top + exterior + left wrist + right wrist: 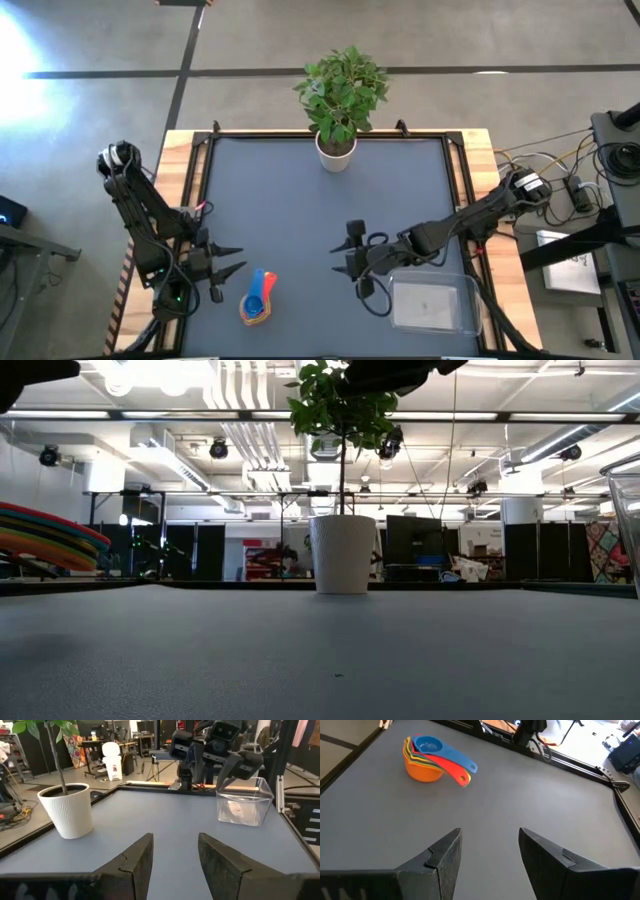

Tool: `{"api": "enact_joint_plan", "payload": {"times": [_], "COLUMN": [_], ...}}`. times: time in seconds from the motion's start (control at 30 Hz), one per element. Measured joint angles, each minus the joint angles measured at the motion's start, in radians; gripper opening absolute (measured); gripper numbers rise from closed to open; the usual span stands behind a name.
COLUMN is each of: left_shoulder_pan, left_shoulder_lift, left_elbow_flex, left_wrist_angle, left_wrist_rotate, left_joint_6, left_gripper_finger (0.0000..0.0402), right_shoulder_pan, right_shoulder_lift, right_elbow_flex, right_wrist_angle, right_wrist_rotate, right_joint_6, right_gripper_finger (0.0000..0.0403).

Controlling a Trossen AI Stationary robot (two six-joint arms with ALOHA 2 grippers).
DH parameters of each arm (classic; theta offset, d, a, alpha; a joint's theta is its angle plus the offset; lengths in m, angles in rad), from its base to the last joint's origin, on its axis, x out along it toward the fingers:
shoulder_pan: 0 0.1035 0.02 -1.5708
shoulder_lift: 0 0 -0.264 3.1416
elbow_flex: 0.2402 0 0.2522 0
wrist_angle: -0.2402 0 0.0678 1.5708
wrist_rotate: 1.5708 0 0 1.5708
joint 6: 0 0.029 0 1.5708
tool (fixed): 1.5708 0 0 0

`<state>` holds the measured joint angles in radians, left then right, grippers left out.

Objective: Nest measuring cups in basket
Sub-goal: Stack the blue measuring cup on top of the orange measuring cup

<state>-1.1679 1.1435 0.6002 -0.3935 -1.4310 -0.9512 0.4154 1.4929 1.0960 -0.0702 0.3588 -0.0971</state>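
The stack of nested plastic measuring cups (257, 303), orange at the bottom and blue on top with red and blue handles fanned out, sits on the dark grey desk (290, 200), well apart from the clear, shallow rectangular plastic basket (433, 304), out to that basket's left. The left end effector (232, 261) hovers just beyond the stack on the side away from the basket, its fingers parted and holding nothing. The right end effector (343, 257) hangs near the basket's left edge, between basket and cups, fingers also parted and empty. Far behind the basket, a leafy green plant in a white ribbed pot (337, 150) stands at the desk's back edge.
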Motion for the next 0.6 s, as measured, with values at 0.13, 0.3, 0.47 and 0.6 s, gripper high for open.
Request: {"api": "enact_joint_plan", "payload": {"times": [0.13,0.3,0.47,0.6], "left_shoulder_pan": [0.000,0.007,0.035,0.058], "left_shoulder_lift": [0.000,0.000,0.000,0.000], "left_elbow_flex": [0.006,0.000,-0.001,-0.002], "left_wrist_angle": [0.000,-0.024,-0.136,-0.263], "left_wrist_rotate": [0.025,0.101,0.247,0.316], "left_joint_6": [-0.023,-0.110,-0.272,-0.411], "left_gripper_finger": [0.0139,0.0139,0.0139,0.0139], "right_shoulder_pan": [0.001,0.001,-0.005,-0.015], "right_shoulder_lift": [0.000,0.000,0.000,0.000], "right_elbow_flex": [-0.006,-0.011,-0.011,-0.011], "right_wrist_angle": [0.001,0.001,0.001,0.001], "right_wrist_rotate": [0.000,0.005,0.008,0.008], "right_joint_6": [0.000,0.000,-0.006,-0.006], "right_gripper_finger": [0.0186,0.0186,0.0186,0.0186]}}
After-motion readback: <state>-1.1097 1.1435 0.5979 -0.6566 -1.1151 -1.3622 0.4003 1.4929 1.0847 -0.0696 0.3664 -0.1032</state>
